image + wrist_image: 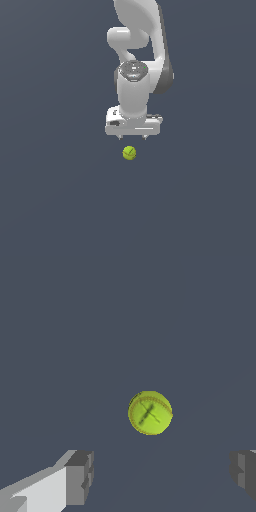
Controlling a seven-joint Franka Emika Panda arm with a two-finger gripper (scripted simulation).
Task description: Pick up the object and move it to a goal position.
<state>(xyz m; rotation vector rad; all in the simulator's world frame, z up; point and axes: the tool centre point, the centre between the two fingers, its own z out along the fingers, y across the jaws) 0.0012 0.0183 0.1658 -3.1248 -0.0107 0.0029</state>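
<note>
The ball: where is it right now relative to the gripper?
In the exterior view the ball lies just below the open gripper, near frame centre and not touching it. The wrist view shows it beyond the fingers, not between them.

The arm runs off the exterior view's upper edge, its base unseen. In the wrist view both fingers of the pincer are cut by the frame's edges, one showing only a dark sliver. The ball is small in the exterior view, its dark lines barely legible.
</note>
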